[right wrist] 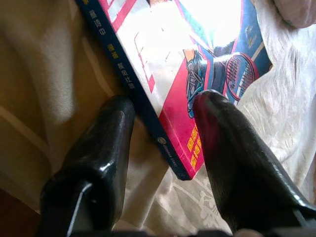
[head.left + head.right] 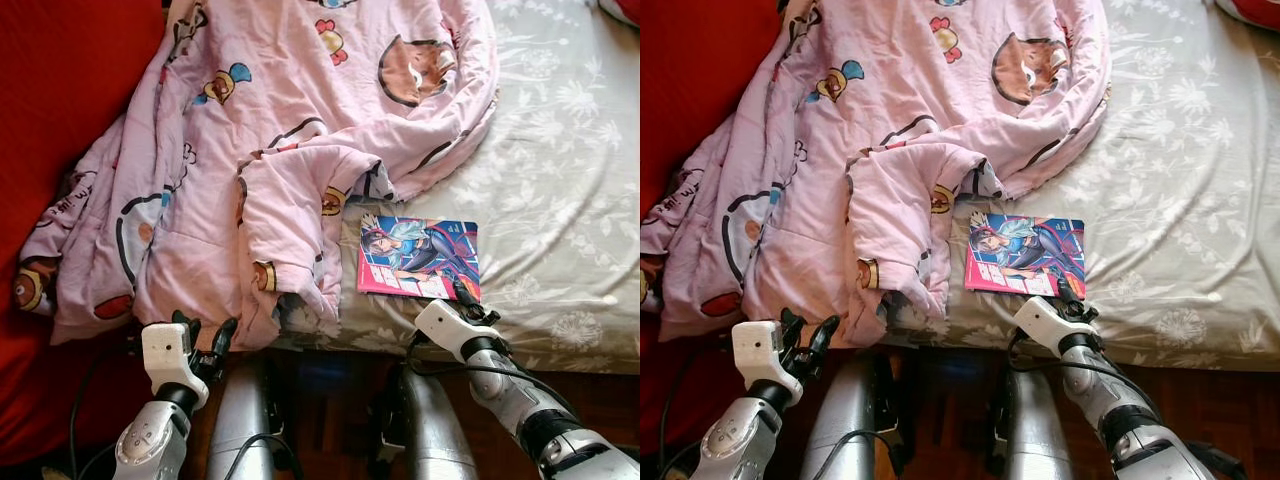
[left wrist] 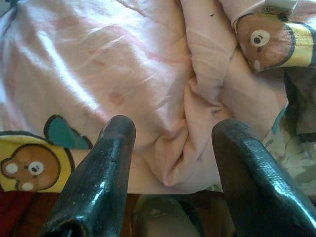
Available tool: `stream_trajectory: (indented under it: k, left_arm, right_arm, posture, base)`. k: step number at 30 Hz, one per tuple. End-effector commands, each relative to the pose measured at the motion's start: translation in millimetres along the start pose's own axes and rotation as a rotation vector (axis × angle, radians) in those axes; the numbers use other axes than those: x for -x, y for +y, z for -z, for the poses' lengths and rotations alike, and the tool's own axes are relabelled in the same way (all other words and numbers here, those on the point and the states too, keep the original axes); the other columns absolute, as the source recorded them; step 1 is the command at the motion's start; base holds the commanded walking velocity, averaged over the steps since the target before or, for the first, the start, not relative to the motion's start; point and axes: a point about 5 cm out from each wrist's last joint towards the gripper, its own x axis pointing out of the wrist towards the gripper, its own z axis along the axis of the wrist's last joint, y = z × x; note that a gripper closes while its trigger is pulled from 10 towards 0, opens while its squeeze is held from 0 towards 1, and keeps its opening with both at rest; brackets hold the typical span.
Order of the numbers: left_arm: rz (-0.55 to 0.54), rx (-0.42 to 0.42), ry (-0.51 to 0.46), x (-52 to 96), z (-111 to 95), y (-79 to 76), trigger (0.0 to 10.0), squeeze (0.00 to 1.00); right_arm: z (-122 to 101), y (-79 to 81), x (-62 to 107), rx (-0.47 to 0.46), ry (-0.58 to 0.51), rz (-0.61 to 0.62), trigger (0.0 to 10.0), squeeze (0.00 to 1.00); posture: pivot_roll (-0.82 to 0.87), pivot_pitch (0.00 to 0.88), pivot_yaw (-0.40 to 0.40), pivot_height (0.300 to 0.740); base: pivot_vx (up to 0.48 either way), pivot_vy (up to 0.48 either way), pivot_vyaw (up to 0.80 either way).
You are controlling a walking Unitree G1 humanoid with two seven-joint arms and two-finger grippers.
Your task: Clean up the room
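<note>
From the head, a comic book [image 2: 419, 258] lies on the bed sheet [image 2: 560, 180] beside a pink blanket [image 2: 250, 150]. The right wrist view shows the right gripper [image 1: 163, 148] spread, straddling the book's corner. In the left wrist view the left gripper [image 3: 173, 163] is spread before the blanket.

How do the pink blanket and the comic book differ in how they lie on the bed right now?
The pink blanket is crumpled and spills over the bed's edge; the comic book lies flat, wholly on the sheet. The open left gripper faces the blanket's folds; the open right gripper straddles the book's corner. Both carry cartoon prints.
</note>
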Motion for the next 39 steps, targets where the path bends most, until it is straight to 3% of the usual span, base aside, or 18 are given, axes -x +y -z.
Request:
stream_trajectory:
  k: [1,12,21,22,23,39]
  left_arm:
    - [-0.020,0.001,0.047,9.8,8.0,4.2,10.0,0.00]
    - [-0.035,-0.022,0.074,26.7,4.2,6.9,10.0,0.00]
    - [-0.040,-0.027,0.091,31.6,4.2,6.8,10.0,0.00]
    - [-0.041,-0.027,0.094,32.4,4.6,7.1,10.0,0.00]
    - [-0.042,-0.028,0.096,33.2,4.9,7.4,10.0,0.00]
    - [-0.037,-0.031,0.110,27.7,7.9,7.8,10.0,0.00]
  right_arm:
    - [10.1,9.1,6.3,0.015,0.040,-0.036,10.0,0.00]
    - [12.3,0.5,3.5,0.079,0.036,0.001,10.0,0.00]
    - [6.7,-10.1,-3.5,0.102,0.029,0.031,10.0,0.00]
    - [6.2,-10.7,-4.0,0.099,0.028,0.033,3.3,0.00]
    - [5.7,-11.0,-4.3,0.097,0.027,0.035,0.0,0.00]
    - [11.0,3.7,3.9,0.069,0.040,-0.005,0.0,0.00]
  posture:
    - [0.15,0.503,0.020,0.621]
    - [0.19,0.543,0.032,0.621]
    - [0.20,0.552,0.037,0.621]
    - [0.20,0.556,0.035,0.621]
    - [0.20,0.556,0.035,0.621]
    - [0.19,0.525,0.034,0.621]
  base:
    - [0.000,0.000,0.00]
    - [0.000,0.000,0.00]
    - [0.000,0.000,0.00]
    - [0.000,0.000,0.00]
    - [0.000,0.000,0.00]
    - [0.000,0.000,0.00]
